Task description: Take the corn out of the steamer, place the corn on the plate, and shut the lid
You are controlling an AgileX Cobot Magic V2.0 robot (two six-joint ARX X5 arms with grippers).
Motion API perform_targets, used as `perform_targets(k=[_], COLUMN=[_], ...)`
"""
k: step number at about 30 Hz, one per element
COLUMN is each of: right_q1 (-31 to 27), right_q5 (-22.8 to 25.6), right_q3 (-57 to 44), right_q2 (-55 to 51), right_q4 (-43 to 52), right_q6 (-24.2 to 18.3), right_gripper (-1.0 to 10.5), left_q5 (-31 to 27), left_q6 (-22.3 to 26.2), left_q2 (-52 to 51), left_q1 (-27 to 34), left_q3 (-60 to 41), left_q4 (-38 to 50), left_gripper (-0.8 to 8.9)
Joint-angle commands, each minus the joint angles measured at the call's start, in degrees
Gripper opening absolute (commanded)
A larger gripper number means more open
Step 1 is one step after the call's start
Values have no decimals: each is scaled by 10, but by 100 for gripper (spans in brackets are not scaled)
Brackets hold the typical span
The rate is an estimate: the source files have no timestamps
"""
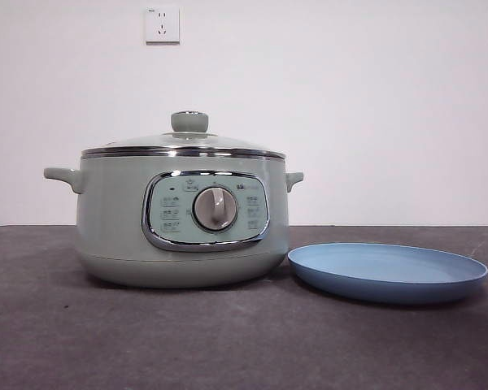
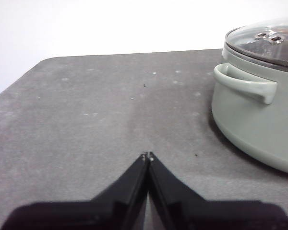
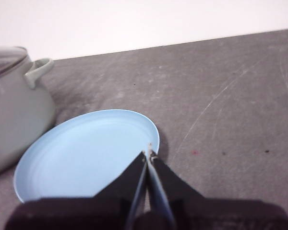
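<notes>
The sage-green steamer stands on the table left of centre, with the glass lid closed on it. The light-blue plate lies empty just right of it. The corn is hidden; it shows in no view. My left gripper is shut and empty, over bare table beside the steamer's handle. My right gripper is shut and empty, short of the plate, on my side of it. Neither arm shows in the front view.
The dark grey table runs wide around both things. A white wall with a socket stands behind. The steamer's side almost touches the plate.
</notes>
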Motion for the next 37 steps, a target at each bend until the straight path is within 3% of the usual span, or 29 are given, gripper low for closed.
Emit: perform_targets(k=[1, 7, 12, 19, 25, 29, 37], right_q1=[0, 1, 1, 1, 1, 2, 18], right_q5=[-1, -16, -40, -121, -224, -286, -353], right_q3=[-6, 17, 64, 167, 308, 420, 609], right_q2=[-1, -1, 18, 120, 262, 356, 495], right_q4=[2, 16, 15, 10, -57, -150, -329], right_q6=[47, 127, 140, 141, 68, -9, -121], right_gripper=[0, -10, -12, -12, -12, -12, -12], left_q5=[15, 45, 70, 113, 200, 262, 372], left_q6=[-39, -107, -139, -150, -131, -114, -71], left_q2=[-1, -1, 6, 77, 172, 238, 338], left_q1=[1, 1, 1, 1, 1, 1, 1], left_q3=[-8, 18, 81, 188, 298, 374, 505], left_q4=[11, 12, 4, -31, -104, -151, -238], left_gripper=[-5, -7, -7, -7, -7, -7, -7])
